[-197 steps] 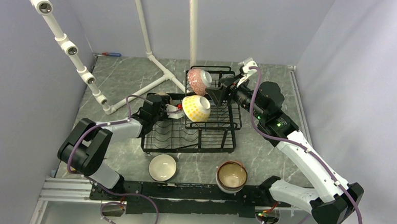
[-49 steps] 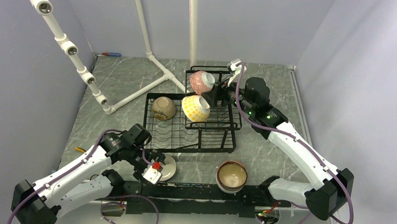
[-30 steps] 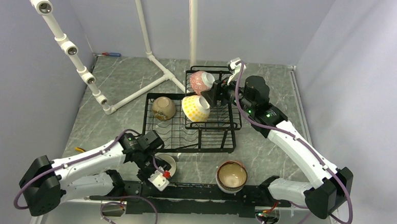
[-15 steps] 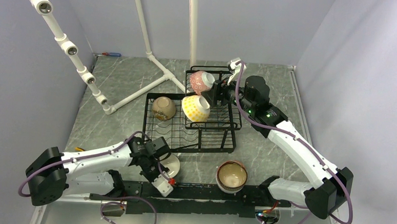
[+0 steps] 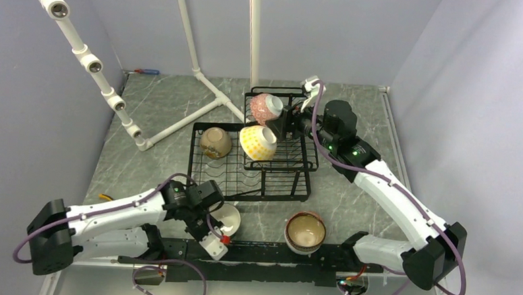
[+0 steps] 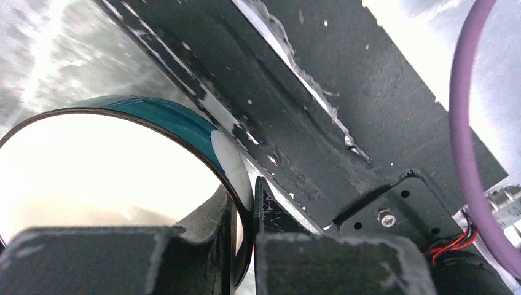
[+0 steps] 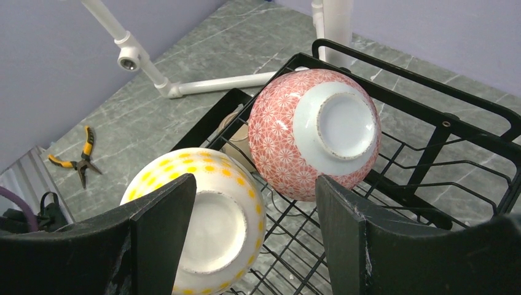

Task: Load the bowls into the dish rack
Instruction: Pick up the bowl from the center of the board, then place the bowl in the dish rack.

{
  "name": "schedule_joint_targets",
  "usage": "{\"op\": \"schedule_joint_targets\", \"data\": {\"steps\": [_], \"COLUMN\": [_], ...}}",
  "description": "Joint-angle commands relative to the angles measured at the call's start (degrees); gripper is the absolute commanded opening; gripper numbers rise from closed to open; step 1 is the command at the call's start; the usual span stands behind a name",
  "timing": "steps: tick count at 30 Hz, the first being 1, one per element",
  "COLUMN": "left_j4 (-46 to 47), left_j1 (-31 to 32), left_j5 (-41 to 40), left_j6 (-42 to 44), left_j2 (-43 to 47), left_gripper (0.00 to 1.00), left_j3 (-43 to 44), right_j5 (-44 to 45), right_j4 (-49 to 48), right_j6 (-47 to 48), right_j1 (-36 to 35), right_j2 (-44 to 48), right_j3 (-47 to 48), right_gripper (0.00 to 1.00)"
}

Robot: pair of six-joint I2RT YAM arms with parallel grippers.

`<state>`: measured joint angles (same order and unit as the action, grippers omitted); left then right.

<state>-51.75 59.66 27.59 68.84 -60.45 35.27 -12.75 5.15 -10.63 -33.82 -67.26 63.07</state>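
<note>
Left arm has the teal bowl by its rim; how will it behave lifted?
Likely rigid and breakable: the teal bowl looks glazed ceramic. The left gripper pinches just one rim spot, so it may swing or slip on the gloss.

Lab test cell: plain walls, white pipe frame, marbled table.

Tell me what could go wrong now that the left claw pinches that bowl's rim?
The left gripper holds the teal-and-white bowl only by its thin rim, so it may slip or swing when lifted, hitting the black base rail. The open right gripper sits close to the pink-patterned bowl leaning in the dish rack; a nudge might roll it.
</note>
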Motion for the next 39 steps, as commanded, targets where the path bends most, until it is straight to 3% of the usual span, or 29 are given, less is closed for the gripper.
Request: {"op": "schedule_joint_targets", "data": {"steps": [1,6,11,20,26,31,39], "left_j4": [0.0,-1.1,1.7,5.0,15.1,22.4,32.1], "left_j1": [0.5,0.5,0.5,0.5,0.5,0.5,0.5], "left_j5": [8.3,8.4,2.3,-13.4,-25.9,-32.1,-34.6], "left_j6": [-3.6,-7.8,-10.0,-5.3,-2.0,2.8,11.6], "left_j2": [6.1,10.9,16.0,19.1,16.6,13.3,11.9], "left_gripper": [0.03,0.03,0.03,0.03,0.03,0.03,0.03], "left_j3": [5.7,10.1,13.1,21.5,23.1,24.0,25.1], "right_j5": [-0.8,-1.3,-2.1,-4.7,-9.1,-13.0,-20.6], "right_j4": [-1.7,-2.1,-2.6,-3.2,-5.0,-4.9,-7.4], "right_j6": [0.0,-0.5,-1.2,-2.5,-4.7,-7.1,-10.5], "right_j1": [0.2,0.2,0.2,0.1,0.2,0.2,0.2], "right_j2": [2.0,2.4,2.9,4.9,5.4,5.1,4.5], "right_j3": [1.5,1.4,1.5,1.5,1.0,2.1,3.9], "right_gripper": [0.75,0.75,0.75,0.77,0.91,0.99,1.00]}}
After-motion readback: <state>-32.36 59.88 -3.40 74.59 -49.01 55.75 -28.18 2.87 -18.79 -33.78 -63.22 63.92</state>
